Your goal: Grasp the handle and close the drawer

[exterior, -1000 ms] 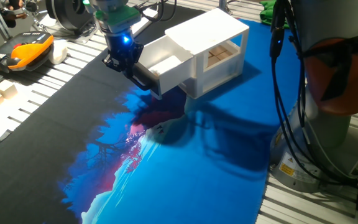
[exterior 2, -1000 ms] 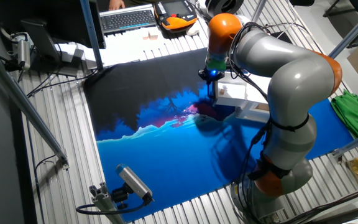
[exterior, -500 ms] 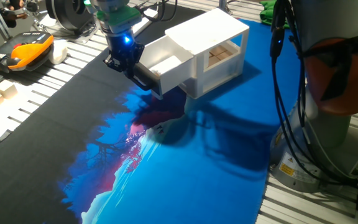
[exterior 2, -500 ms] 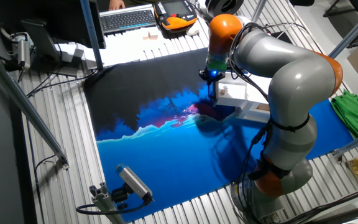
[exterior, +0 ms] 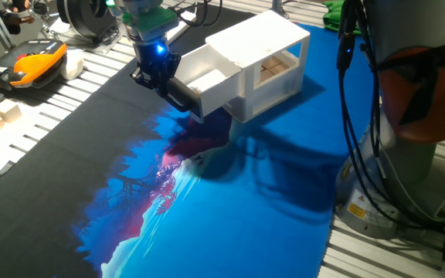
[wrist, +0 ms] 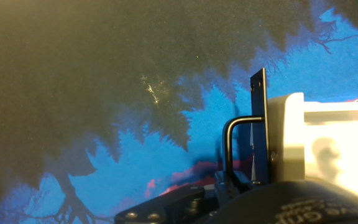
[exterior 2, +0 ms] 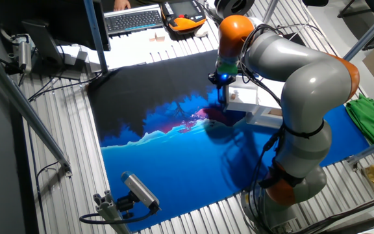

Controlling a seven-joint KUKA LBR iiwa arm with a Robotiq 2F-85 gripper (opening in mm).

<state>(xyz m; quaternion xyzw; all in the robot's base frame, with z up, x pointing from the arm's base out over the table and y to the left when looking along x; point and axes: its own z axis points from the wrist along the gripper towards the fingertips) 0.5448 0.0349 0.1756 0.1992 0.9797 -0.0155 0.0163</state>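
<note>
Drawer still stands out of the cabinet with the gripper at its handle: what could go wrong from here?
1. The gripper sits near one end of the handle, so an off-centre push might skew the drawer and jam it.
2. The white cabinet shows no fastening on the printed mat; a hard push could slide it rather than close the drawer.
3. No view shows the fingers' whole hold on the handle, so the grip may be partial and slip.
</note>
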